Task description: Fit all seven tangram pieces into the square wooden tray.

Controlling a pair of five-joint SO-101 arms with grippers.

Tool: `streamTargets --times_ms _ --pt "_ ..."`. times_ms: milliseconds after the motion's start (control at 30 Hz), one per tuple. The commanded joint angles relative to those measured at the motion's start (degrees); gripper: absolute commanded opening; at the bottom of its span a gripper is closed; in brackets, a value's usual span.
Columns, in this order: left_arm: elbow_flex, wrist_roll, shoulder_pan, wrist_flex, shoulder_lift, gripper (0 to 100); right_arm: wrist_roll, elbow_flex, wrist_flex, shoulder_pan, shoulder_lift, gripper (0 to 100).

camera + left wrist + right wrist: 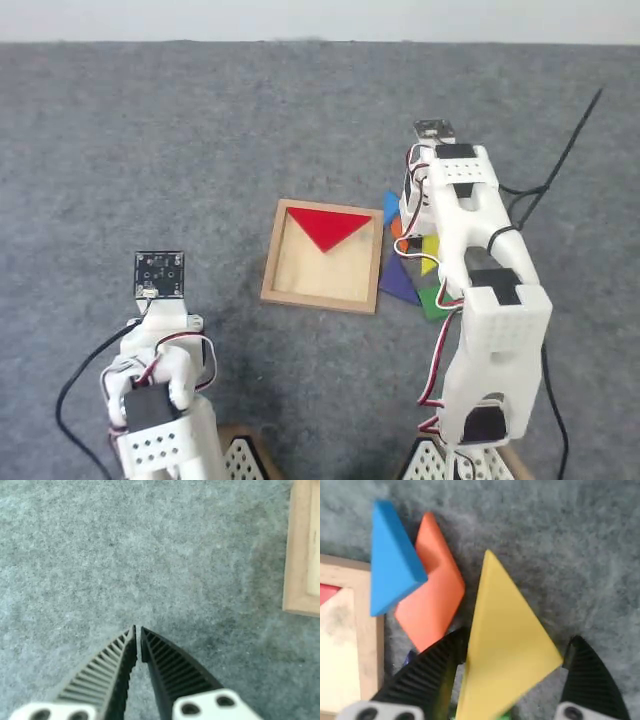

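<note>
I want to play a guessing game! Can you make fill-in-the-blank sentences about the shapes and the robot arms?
1. The wooden tray holds one piece, coloured ____.
2. The right end effector grips a triangle coloured ____.
3. The left end effector is ____ (open or shut).
Missing words: red; yellow; shut.

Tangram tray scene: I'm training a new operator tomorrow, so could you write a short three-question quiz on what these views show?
1. True or false: the red triangle lies inside the wooden tray.
2. The piece between the right gripper fingers is: A blue, B yellow, C green.
3. Fill in: the left gripper is ___ (open or shut).

Key: 1 true; 2 B; 3 shut.
</note>
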Motion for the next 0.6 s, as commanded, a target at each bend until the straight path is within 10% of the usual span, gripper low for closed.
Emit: streamTargets --times_ms 0,567 --pt "-0.5 -0.5 -0.2 0.3 -1.1 2 0.6 -3.0 0.0 -0.4 -0.1 30.8" --pt "-0.5 -0.5 -0.2 0.3 -1.1 2 0.4 -2.9 0.5 -0.2 -0.5 30.7"
